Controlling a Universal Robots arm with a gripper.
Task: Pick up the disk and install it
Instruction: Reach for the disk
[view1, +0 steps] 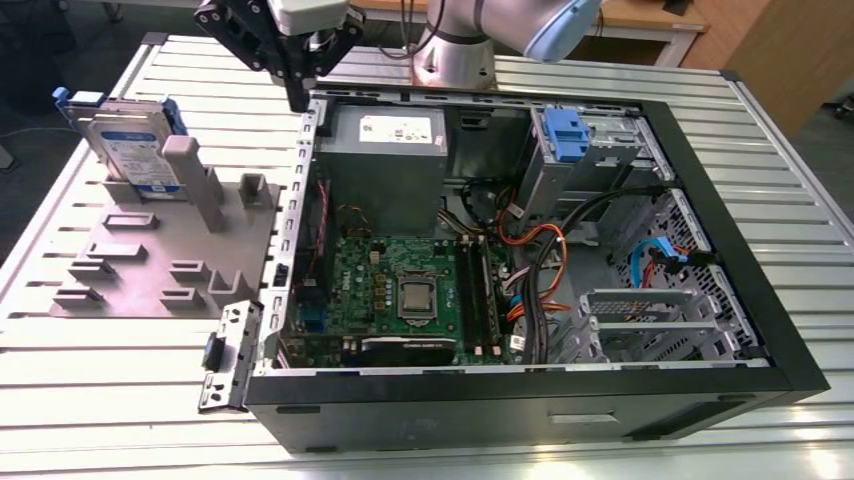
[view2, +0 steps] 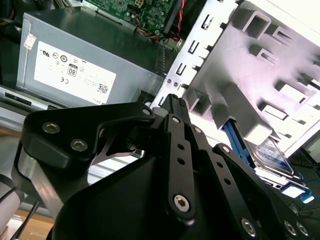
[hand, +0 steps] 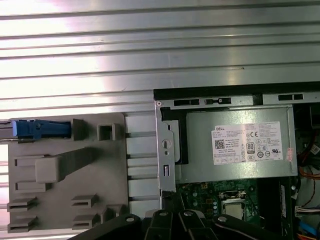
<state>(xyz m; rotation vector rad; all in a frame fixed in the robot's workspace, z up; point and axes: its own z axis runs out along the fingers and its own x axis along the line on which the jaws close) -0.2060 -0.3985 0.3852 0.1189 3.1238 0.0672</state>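
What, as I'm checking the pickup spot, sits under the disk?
The disk stands on edge on the grey fixture, which lies on the slatted metal table. Fixture blocks cover its bottom edge, so the exact contact is hidden.

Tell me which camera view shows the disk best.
The exterior view. There the disk stands upright in the grey fixture beside the computer case, its labelled face and blue bracket plain to see. The second wrist view catches part of it behind a fixture post; the first wrist view gives its blue edge.
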